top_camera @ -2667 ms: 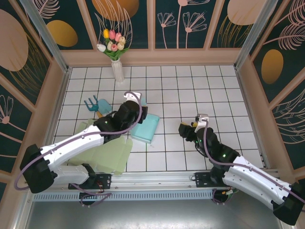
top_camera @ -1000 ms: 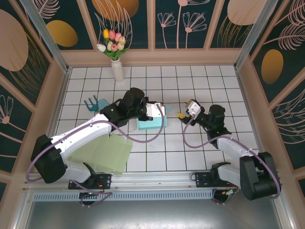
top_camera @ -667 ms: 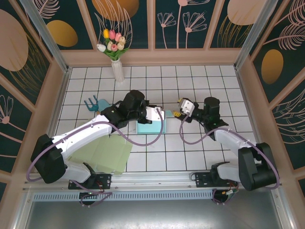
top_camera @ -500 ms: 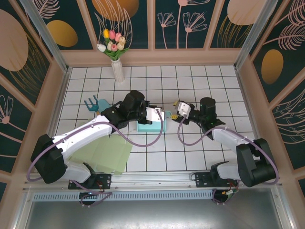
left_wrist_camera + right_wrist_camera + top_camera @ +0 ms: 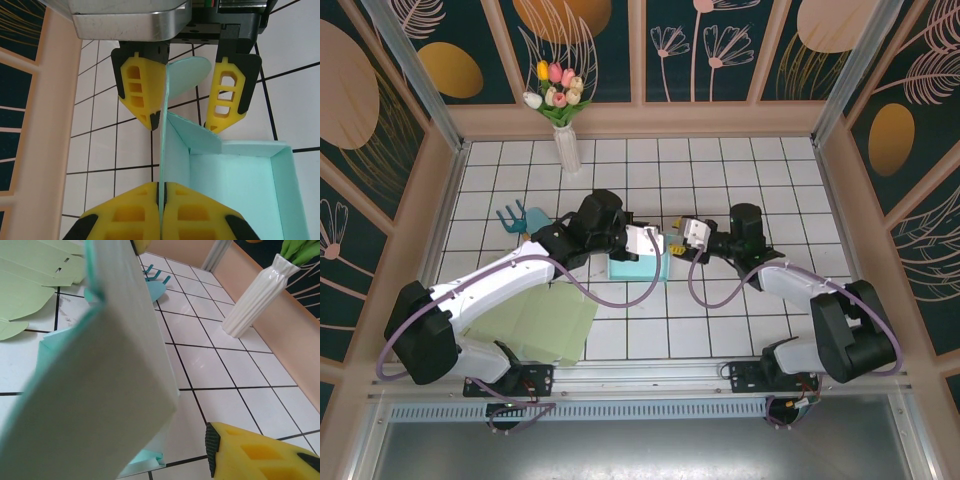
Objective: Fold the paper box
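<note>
While both arms meet over the middle of the tiled table [image 5: 740, 170], I see from the overhead camera the pale teal paper box [image 5: 632, 268] lying just below the two wrists. The part that shows is longer left to right than front to back. The left gripper [image 5: 658, 243] reaches in from the left and the right gripper [image 5: 676, 240] from the right, tips almost meeting above the box's right end. Flat green sheets [image 5: 535, 320] lie near the left arm's base, a small blue object [image 5: 513, 219] sits further back, and a white vase [image 5: 567, 148] stands by the rear wall.

From the left wrist, I find the left gripper [image 5: 161, 189] clenched on the box's long side wall, a thin panel running straight ahead from its fingers. The tray opens toward the camera and spreads to the right of that wall. At the far end a rounded flap [image 5: 186, 72] points away toward the right gripper [image 5: 182, 107], whose jaws stand apart on either side of it, gripping nothing.

From the right wrist, the box looms close and blurred, a broad panel tilted across the frame, with one yellow fingertip [image 5: 255, 455] at lower right, apart from it. The vase, green sheets and blue object sit on the tiles behind.
</note>
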You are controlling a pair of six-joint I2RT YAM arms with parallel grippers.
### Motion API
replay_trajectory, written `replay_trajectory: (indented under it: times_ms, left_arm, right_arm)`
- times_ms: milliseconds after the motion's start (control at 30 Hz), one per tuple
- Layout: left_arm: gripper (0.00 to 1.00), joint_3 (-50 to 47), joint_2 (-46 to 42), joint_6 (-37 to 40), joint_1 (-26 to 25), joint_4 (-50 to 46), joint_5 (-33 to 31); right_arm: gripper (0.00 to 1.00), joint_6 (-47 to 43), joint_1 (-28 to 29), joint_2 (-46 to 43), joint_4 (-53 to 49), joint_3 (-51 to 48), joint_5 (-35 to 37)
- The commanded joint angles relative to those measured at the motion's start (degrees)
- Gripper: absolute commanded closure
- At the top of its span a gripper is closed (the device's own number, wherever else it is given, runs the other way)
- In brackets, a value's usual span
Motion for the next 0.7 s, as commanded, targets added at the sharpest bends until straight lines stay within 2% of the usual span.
replay_trajectory:
  times_ms: [0,200,367,500,600,667]
  left_arm:
    - [1.00,-0.26,-0.07,-0.14,0.15,1.90,3.45]
    - [1.00,-0.65,-0.31,-0.14,0.07,2.17,4.34]
    - [1.00,-1.14,-1.09,-0.20,0.11,2.96,5.65]
    - [1.00,-1.29,-1.66,-0.28,0.07,3.23,6.71]
    - [1.00,-1.94,-2.03,-1.07,0.09,4.64,6.59]
    - [1.00,-3.20,-2.54,-2.91,0.15,7.97,4.32]
  right_arm:
    - [0.52,-2.03,0.90,0.86,-0.44,2.47,-4.35]
    - [0.55,-2.84,1.02,1.08,-2.02,3.45,-5.15]
    - [0.61,-3.33,1.47,1.36,-2.27,3.87,-5.59]
    - [0.68,-3.68,1.72,1.82,-2.76,4.33,-5.87]
    - [0.78,-3.68,1.75,2.00,-2.38,4.16,-5.91]
    - [0.86,-3.59,1.78,2.22,-2.22,4.13,-5.54]
